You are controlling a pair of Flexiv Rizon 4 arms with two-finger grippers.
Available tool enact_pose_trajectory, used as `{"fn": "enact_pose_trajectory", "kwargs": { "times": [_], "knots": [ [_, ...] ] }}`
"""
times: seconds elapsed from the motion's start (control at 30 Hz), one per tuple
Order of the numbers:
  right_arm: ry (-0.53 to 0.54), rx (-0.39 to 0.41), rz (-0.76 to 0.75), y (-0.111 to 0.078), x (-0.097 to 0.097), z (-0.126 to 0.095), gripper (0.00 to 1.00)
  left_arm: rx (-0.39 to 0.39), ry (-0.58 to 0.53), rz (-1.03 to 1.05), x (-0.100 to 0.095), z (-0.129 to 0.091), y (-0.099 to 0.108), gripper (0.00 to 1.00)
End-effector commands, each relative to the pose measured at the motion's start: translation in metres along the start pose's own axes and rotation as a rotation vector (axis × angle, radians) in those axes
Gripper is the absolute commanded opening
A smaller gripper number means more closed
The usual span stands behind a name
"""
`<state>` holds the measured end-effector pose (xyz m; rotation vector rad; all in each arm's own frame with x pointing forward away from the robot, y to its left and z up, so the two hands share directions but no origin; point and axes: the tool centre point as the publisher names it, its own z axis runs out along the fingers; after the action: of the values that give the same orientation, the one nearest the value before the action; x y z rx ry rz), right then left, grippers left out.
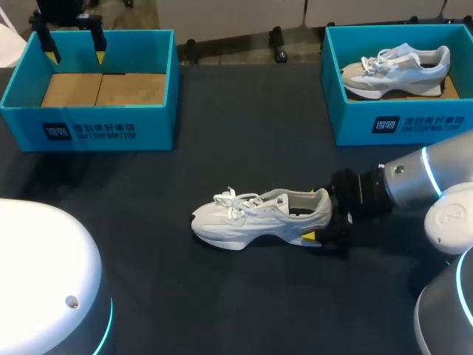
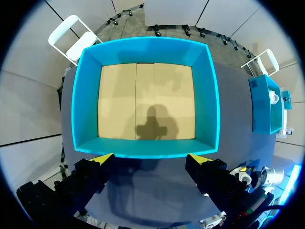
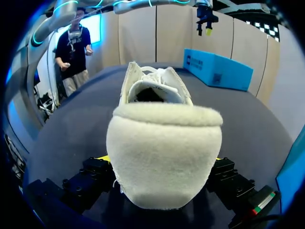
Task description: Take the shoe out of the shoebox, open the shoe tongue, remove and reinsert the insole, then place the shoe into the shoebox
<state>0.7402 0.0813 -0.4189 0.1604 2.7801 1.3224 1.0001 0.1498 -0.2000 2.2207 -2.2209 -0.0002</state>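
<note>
From where I stand, the dark table (image 1: 244,163) carries two blue boxes. The left shoebox (image 1: 89,129) shows only its cardboard floor, and the right shoebox (image 1: 414,122) holds a second shoe (image 1: 395,68). The right arm (image 1: 421,181) comes in low from its side, well apart from both boxes. The white shoe (image 1: 259,216) rests upright on its sole in the open middle of the table, toe pointing towards the left side. The right gripper (image 1: 324,222) is clamped across the heel, a yellow-tipped finger on either flank. The left gripper (image 1: 75,53) hangs over the empty left shoebox with its fingers spread wide and nothing between them. To my eye the shoe is out and the tongue is the job in hand. I'd want the right gripper to hold the heel firmly down against the table so the shoe cannot pivot. The left gripper would have to cross to the shoe and come down over the laces (image 1: 236,201). It should pinch only the tongue's upper edge at the mouth (image 1: 299,201) and draw it forward towards the toe. Catching a lace loop instead would likely drag the whole shoe.
</note>
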Motion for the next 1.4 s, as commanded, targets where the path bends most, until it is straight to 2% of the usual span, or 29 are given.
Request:
{"fn": "enact_pose_trajectory", "kwargs": {
  "times": [0.03, 0.27, 0.3, 0.33, 0.37, 0.4, 0.47, 0.7, 1.0, 1.4],
  "knots": [
    [0.0, -0.011, 0.001, -0.004, 0.0, 0.005, 1.0, 0.0, 0.0, 0.0, 0.0, 0.0, 0.0, 1.0],
    [0.0, -0.02, 0.006, -0.006, 0.001, 0.006, 1.0, 0.0, 0.0, 0.0, 0.0, 0.0, 0.0, 1.0],
    [0.001, -0.02, 0.007, -0.006, 0.002, 0.007, 0.89, 0.0, 0.0, 0.0, 0.0, 0.0, 0.0, 1.0],
    [0.001, -0.019, 0.007, -0.007, 0.002, 0.007, 0.64, 0.0, 0.0, 0.0, 0.0, 0.0, 0.0, 1.0],
    [0.002, -0.019, 0.008, -0.007, 0.002, 0.006, 0.46, 0.0, 0.0, 0.0, 0.0, 0.0, 0.0, 1.0],
    [0.002, -0.018, 0.008, -0.008, 0.002, 0.006, 0.36, 0.0, 0.0, 0.0, 0.0, 0.0, 0.0, 1.0],
    [0.001, -0.015, 0.007, -0.008, 0.003, 0.005, 0.01, 0.0, 0.0, 0.0, 0.0, 0.0, 0.0, 1.0],
    [0.012, -0.009, -0.009, -0.007, 0.003, -0.001, 0.0, 0.0, 0.0, 0.0, 0.0, 0.0, 0.0, 1.0],
    [0.019, 0.001, -0.039, -0.004, -0.007, -0.012, 0.0, 0.0, 0.0, 0.0, 0.0, 0.0, 0.0, 1.0],
    [0.04, -0.009, -0.046, -0.012, -0.007, -0.006, 0.0, 0.0, 0.0, 0.0, 0.0, 0.0, 0.0, 1.0]
  ]
}}
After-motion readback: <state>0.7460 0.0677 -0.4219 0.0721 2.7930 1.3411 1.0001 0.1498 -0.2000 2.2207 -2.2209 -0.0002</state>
